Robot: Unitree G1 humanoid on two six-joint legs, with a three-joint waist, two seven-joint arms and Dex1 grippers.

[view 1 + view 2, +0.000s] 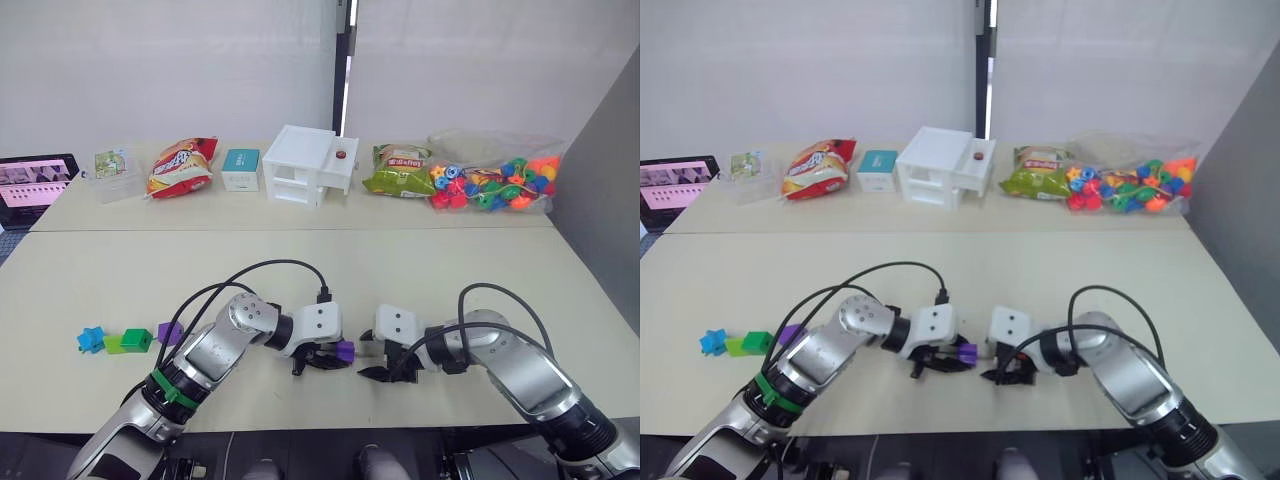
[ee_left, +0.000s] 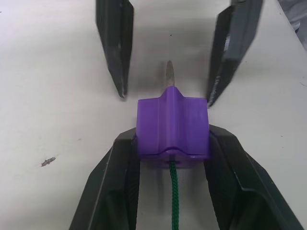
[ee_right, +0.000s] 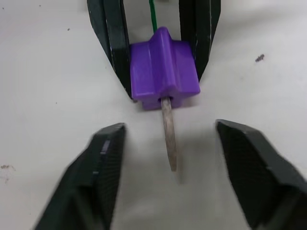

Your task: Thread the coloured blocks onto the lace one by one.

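One block in hand: your left gripper (image 2: 172,143) pinches a purple block (image 2: 172,127), lower centre of the head view.
Lace: green lace (image 2: 173,191) enters the block's rear; the pale tip (image 3: 168,136) pokes out the front.
Right gripper: your right gripper (image 3: 168,165) is spread, fingers either side of the tip, not touching it.
Waiting blocks: purple (image 1: 168,333), green (image 1: 137,339), light green (image 1: 115,345), blue (image 1: 91,340), lower left on the table (image 1: 420,270).
Next: likely close on the tip squarely, then pull straight along the hole; keep your left grip steady so the block does not twist.
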